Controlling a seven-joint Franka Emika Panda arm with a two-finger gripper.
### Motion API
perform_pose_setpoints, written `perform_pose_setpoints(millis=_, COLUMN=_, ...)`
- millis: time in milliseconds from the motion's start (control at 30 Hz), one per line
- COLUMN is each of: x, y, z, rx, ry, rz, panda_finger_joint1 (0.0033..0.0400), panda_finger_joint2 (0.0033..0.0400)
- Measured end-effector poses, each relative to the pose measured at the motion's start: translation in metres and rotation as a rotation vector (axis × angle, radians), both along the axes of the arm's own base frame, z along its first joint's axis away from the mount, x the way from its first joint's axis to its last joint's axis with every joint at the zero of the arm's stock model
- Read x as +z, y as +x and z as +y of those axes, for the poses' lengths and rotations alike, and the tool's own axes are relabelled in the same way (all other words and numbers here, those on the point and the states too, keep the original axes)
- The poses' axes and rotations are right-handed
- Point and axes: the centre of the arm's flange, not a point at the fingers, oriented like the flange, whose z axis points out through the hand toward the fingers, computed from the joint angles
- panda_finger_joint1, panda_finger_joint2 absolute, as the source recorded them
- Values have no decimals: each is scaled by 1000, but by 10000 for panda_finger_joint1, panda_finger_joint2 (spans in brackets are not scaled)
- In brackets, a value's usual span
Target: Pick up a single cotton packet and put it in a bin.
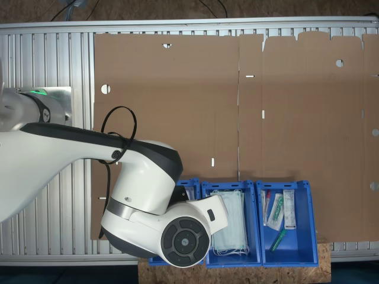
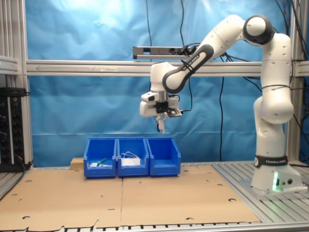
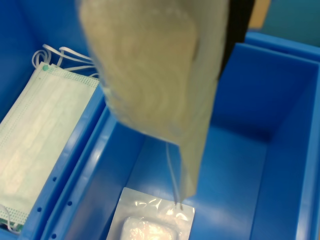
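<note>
The jaws (image 2: 161, 126) pinch a cotton packet (image 3: 150, 75) hanging flat and lengthwise straight down, directly above the open blue bin (image 3: 260, 150) where another cotton packet (image 3: 152, 222) lies, beside the mask bin (image 3: 87, 165).

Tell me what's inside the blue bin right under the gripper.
In the wrist view, the bin holds one cotton packet lying flat on its floor. A blurred packet hanging from the gripper covers part of the floor, so more could be hidden there.
</note>
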Motion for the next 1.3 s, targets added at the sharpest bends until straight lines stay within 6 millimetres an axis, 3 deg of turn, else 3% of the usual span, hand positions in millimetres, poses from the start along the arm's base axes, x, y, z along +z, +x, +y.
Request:
perform_pose_setpoints(millis=300, x=0, y=0, z=0, rx=6, ry=0, rz=1, panda_finger_joint1=56, panda_finger_joint2=56)
perform_pose_setpoints(millis=333, x=0, y=0, z=0, rx=6, ry=0, rz=1, panda_finger_joint1=160, panda_finger_joint2=160)
perform_pose_setpoints(millis=633, x=0, y=0, z=0, rx=8, ry=0, rz=1, panda_finger_joint1=160, panda_finger_joint2=160)
perform_pose_setpoints(millis=667, x=0, y=0, z=0, rx=8, ry=0, rz=1, panda_finger_joint1=324, panda_finger_joint2=324)
perform_pose_setpoints(millis=833, x=0, y=0, z=0, rx=8, ry=0, rz=1, panda_finger_joint1=324, panda_finger_joint2=324)
perform_pose_setpoints(millis=867, x=0, y=0, z=0, rx=9, ry=0, rz=1, panda_finger_joint1=379, panda_finger_joint2=379)
perform_pose_setpoints(millis=1300, x=0, y=0, z=0, rx=9, ry=0, rz=1, panda_finger_joint1=399, panda_finger_joint2=399)
